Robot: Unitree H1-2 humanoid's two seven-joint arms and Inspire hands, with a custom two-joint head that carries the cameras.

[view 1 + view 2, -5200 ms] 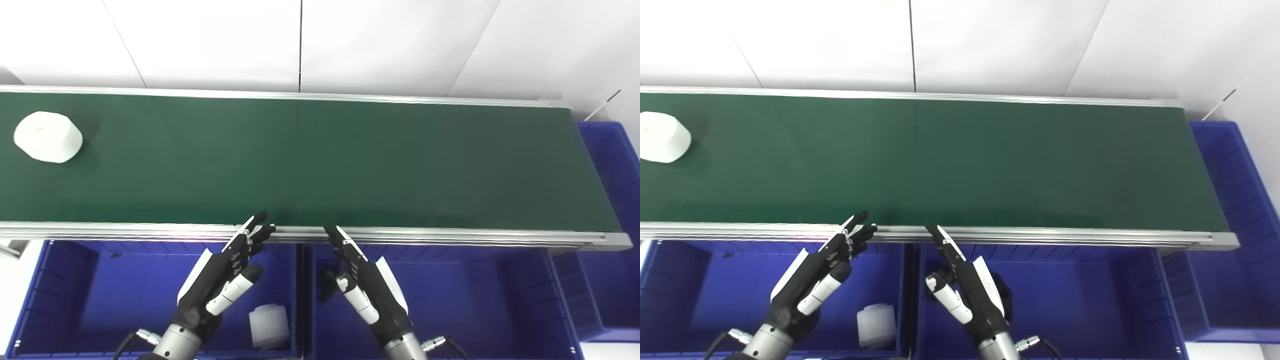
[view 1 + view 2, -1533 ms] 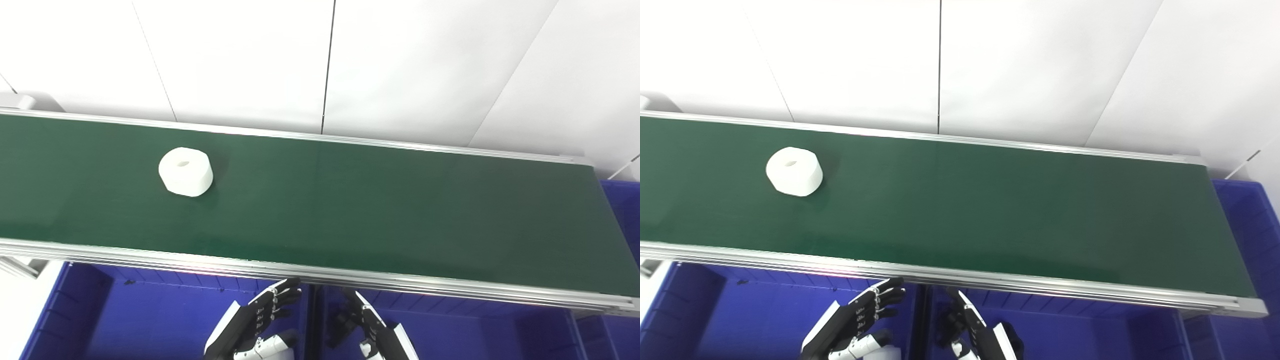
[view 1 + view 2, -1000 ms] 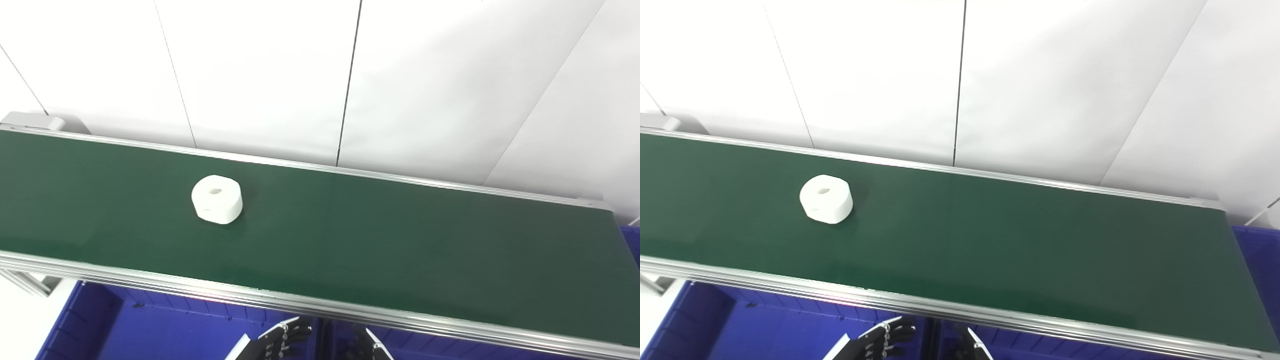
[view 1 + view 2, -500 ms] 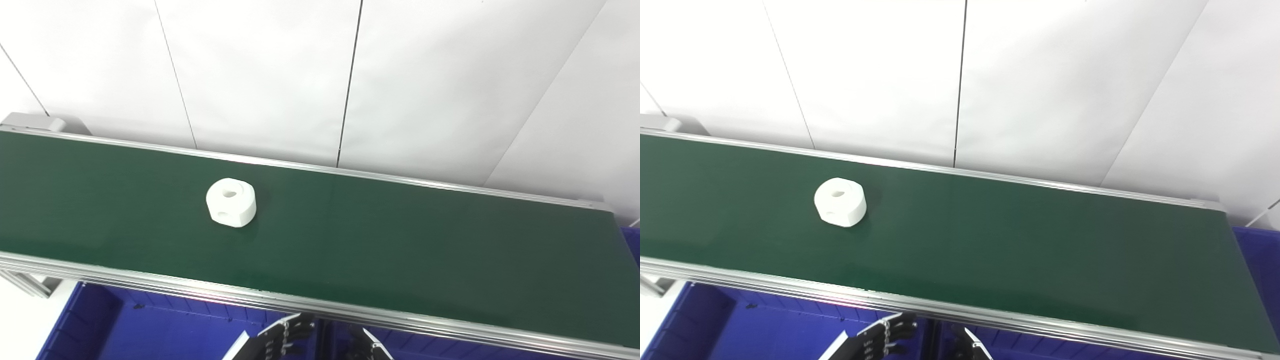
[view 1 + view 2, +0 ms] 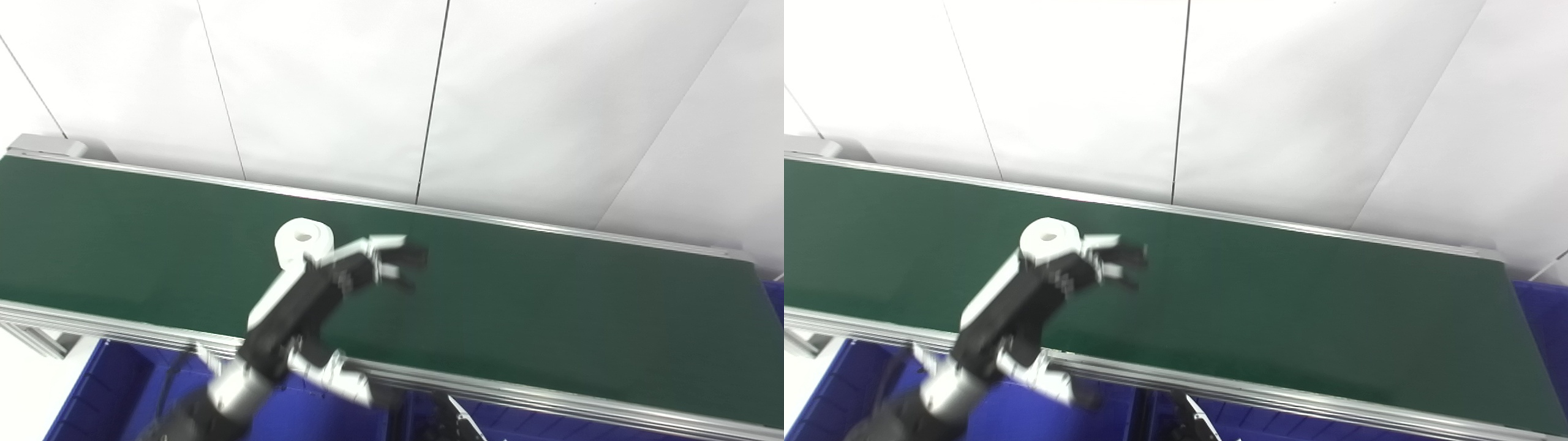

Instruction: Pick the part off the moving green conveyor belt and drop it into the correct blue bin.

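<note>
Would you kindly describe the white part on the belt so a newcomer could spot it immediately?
Find the long green conveyor belt running below the white wall. Near its far edge, left of the middle, sits the white part, just behind the left hand reaching over the belt. It is a short, round block with a hole in its top, the only loose item on the belt.

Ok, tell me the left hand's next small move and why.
Probably lower the left hand and close its fingers around the white part. The hand is open above the green belt, its fingers reaching just past the part, nothing gripped yet.
</note>
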